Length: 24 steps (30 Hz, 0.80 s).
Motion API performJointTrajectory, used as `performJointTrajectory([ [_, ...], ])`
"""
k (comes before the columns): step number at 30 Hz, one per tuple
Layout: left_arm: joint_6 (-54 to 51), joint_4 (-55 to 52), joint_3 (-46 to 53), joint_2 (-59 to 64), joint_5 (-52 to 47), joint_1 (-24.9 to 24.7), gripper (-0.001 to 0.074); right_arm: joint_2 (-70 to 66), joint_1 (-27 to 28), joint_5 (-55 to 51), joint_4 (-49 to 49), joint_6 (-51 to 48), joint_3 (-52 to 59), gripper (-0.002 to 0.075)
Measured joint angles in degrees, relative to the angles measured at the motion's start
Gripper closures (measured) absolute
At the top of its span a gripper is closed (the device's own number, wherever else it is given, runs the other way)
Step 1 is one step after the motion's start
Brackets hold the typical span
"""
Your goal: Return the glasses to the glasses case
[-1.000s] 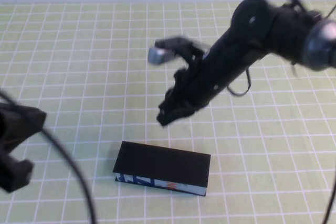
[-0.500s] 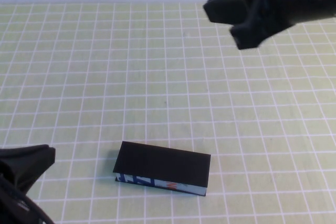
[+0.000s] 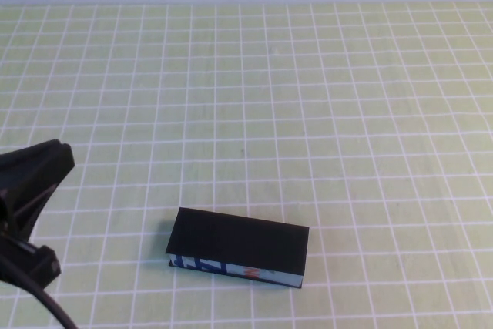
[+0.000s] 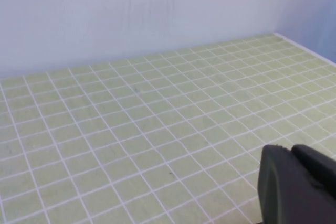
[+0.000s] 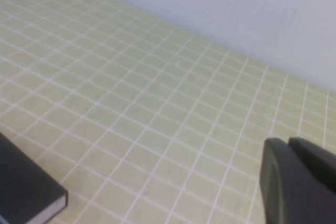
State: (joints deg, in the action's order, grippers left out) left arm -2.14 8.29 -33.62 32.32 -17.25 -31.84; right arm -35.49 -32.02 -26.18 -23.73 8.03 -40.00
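Glasses case (image 3: pixel 238 247) closed, right of left claw (image 3: pixel 27 213); right claw (image 5: pixel 299 182) well apart.

Left pincer (image 3: pixel 27 213): matte black, blunt wedge-shaped housing up top, smaller rounded block below it, at the near left edge of the high view. Thin black cable (image 3: pixel 46 307) curves off underneath. Own wrist view shows two black rounded fingers (image 4: pixel 294 184), smooth plastic, shut together. Right pincer (image 5: pixel 296 182): same matte black rounded fingers, wrist view only. No markings or screws visible.

Glasses case (image 3: pixel 239 240): matt black lid. Mat (image 3: pixel 323 113): smooth, gridded. Hands: matt black plastic.
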Motion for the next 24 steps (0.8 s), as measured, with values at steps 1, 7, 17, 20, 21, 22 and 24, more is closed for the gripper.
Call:
performJointTrajectory([
  [1, 0.00, 0.00, 0.00, 0.00, 0.24, 0.00, 0.0738, 2.15, 0.00, -0.29, -1.46, 2.21, 2.64, 0.0743],
  [7, 0.00, -0.09, 0.10, 1.88, 0.41, 0.00, 0.0738, 12.19, 0.00, -0.52, -3.16, 6.04, 14.27, 0.0743],
  [17, 0.00, -0.09, 0.10, 3.30, 0.51, 0.00, 0.0738, 16.39, 0.00, -1.15, -0.65, 6.41, 18.72, 0.0743],
  [20, 0.00, -0.09, 0.10, 3.30, 0.51, 0.00, 0.0738, 16.39, 0.00, -1.38, -0.03, 6.41, 18.72, 0.0743],
  [21, 0.00, -0.09, 0.10, 3.30, 0.51, 0.00, 0.0738, 16.39, 0.00, -1.42, -0.03, 6.41, 18.72, 0.0743],
  [22, 0.00, -0.09, 0.10, 3.30, 0.51, 0.00, 0.0738, 16.39, 0.00, -1.52, 0.09, 6.41, 18.72, 0.0743],
  [24, 0.00, -0.09, 0.10, 3.30, 0.51, 0.00, 0.0738, 16.39, 0.00, -1.52, 0.10, 6.41, 18.72, 0.0743],
])
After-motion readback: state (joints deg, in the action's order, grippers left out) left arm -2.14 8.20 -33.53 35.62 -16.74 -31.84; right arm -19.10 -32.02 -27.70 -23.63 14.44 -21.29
